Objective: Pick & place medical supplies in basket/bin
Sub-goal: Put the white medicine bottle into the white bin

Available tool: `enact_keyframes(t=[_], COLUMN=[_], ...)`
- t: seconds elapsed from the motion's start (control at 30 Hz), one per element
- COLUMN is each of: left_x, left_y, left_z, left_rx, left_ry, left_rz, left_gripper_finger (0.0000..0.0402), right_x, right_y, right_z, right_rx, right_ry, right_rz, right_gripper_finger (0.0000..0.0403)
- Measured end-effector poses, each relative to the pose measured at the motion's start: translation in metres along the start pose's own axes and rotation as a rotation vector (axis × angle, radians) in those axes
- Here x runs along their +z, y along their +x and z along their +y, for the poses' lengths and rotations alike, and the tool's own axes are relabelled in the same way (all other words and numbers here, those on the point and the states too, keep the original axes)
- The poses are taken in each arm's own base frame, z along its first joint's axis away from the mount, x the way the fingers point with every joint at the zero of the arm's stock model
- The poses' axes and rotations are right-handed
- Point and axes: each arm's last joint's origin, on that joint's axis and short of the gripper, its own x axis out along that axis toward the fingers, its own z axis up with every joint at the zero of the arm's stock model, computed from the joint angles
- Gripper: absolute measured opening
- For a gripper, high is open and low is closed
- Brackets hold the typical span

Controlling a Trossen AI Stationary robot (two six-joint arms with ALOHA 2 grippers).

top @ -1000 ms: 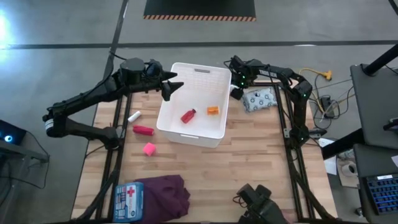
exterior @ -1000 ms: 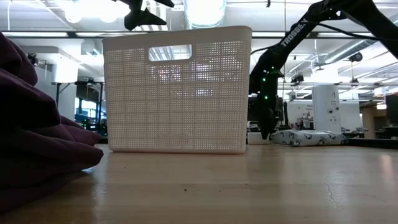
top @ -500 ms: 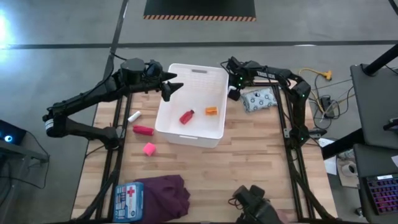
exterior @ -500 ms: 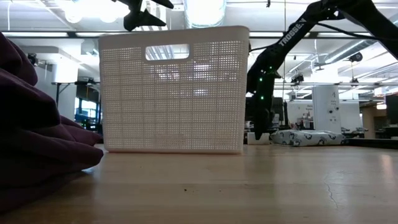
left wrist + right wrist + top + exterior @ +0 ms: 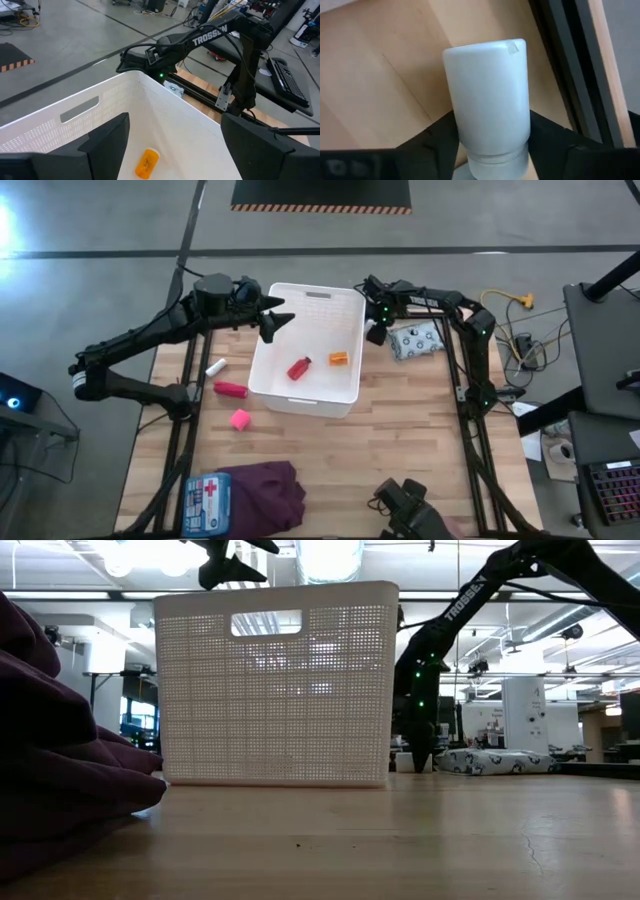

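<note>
White perforated basket (image 5: 306,393) upright mid-desk, holding small red bottle (image 5: 299,367) & orange pill bottle. Outside, left: white vial (image 5: 214,367), pink-red tube (image 5: 231,389), pink cube (image 5: 239,419). Patterned pouch (image 5: 416,340) right; first-aid pouch (image 5: 207,502) near edge.

Overhead and table-level views share the basket (image 5: 307,345); wrist views sit close.

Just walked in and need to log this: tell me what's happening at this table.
The right gripper is down beside the basket, its fingers around a white bottle on the table. The left gripper hangs open over the basket's rim. A red bottle and orange pill bottle already lie inside. Outside are the white vial, pink-red tube, pink cube, patterned pouch and first-aid pouch.
</note>
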Motion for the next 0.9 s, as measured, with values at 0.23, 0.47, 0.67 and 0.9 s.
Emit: enact_keyframes(t=[0.23, 0.47, 0.67, 0.9], left_x=[0.000, -0.001, -0.001, -0.007], left_y=[0.000, 0.000, 0.001, 0.001], left_z=[0.000, 0.001, 0.002, 0.005], left_rx=[0.001, 0.004, 0.009, 0.032], left_ry=[0.000, 0.051, 0.071, 0.079], left_rz=[0.003, 0.006, 0.010, 0.081], left_gripper_finger=[0.0296, 0.0296, 0.0296, 0.0296], right_x=[-0.006, -0.031, -0.068, -0.048], right_y=[-0.016, -0.104, -0.206, -0.264], right_z=[0.003, 0.010, 0.029, 0.084], right_rx=[0.057, 0.043, 0.047, 0.304], right_ry=[0.101, 0.179, 0.314, 0.309], right_rz=[0.019, -0.080, -0.413, -0.889], right_gripper_finger=[0.0164, 0.0167, 0.0168, 0.0169])
